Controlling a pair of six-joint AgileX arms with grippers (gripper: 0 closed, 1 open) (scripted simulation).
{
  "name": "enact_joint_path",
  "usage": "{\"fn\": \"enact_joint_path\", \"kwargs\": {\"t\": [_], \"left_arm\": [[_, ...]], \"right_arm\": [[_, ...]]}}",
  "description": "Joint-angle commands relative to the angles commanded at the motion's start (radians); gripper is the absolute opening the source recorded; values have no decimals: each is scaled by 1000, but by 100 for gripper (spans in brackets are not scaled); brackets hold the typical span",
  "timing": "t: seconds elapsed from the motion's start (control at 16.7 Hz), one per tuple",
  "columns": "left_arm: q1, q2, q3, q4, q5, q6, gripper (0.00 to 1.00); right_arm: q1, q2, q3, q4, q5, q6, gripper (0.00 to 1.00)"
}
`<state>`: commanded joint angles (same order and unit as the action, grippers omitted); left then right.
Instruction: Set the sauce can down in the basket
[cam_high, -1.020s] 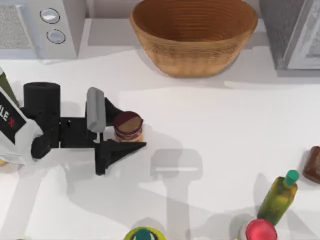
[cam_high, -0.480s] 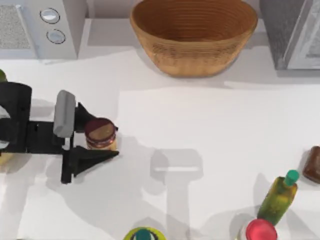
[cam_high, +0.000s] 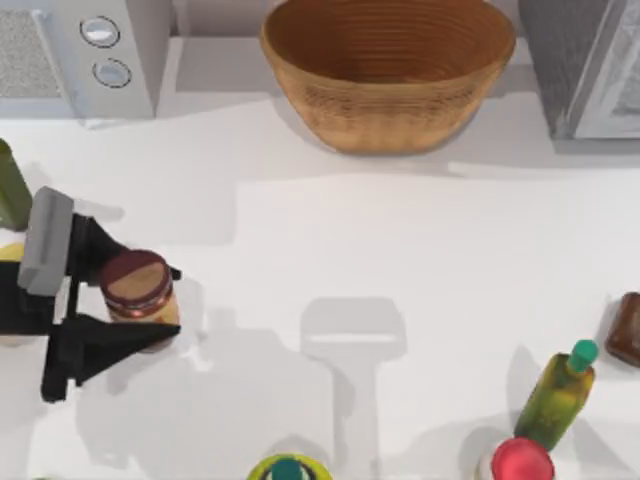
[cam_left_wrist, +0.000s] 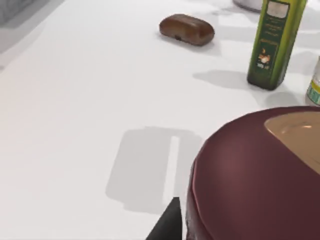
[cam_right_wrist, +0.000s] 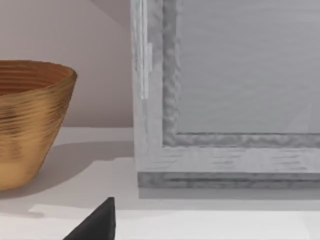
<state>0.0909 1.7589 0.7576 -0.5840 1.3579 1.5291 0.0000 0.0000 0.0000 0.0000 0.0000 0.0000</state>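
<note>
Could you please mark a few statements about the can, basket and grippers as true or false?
1. The can sits between the left gripper's fingers. True.
2. The can lies inside the basket. False: it is far off at the table's left, and the basket's visible inside holds nothing.
3. A green bottle stands at the table's right. True.
4. The can lies on its side. False: its top faces up.

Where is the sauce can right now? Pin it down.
In the top view the sauce can sits at the table's left side, between the left pincer's fingers, far from the basket.
</note>
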Motion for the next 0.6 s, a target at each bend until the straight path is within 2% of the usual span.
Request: {"fn": "enact_joint_path", "kwargs": {"t": [0.24, 0.6], "left_arm": [[46, -92, -17, -138, 12, 117, 0], [44, -93, -13, -142, 10, 123, 0]], "right_arm": [[0, 0, 0, 0, 0, 0, 100], [0, 0, 0, 0, 0, 0, 100]]}}
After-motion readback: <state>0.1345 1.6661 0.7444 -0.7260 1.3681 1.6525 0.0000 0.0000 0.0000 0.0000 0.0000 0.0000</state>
